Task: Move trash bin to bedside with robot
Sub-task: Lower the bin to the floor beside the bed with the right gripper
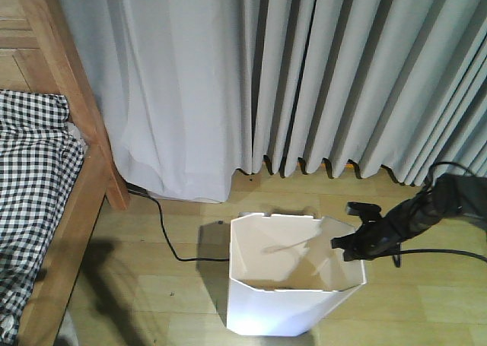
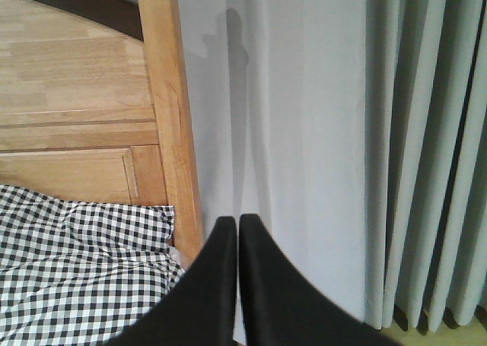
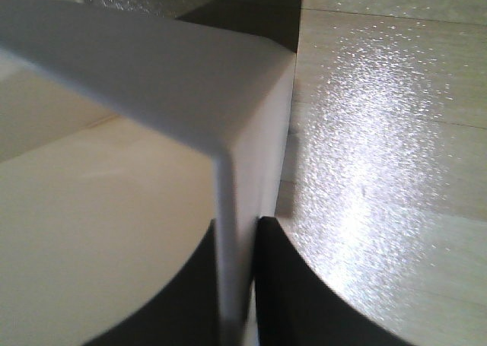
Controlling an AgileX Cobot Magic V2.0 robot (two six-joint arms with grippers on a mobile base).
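1. The bed [image 1: 72, 209] is cut off at 9 o'clock; the bin's [image 1: 293, 304] base is just in frame at 6.
2. The right wrist view shows the right gripper [image 3: 237, 285] clamped on the bin's rim, 1 finger on each side.
3. The left gripper [image 2: 238, 277], fingers pressed together and empty, shows only in its own view.
4. No writing is visible.
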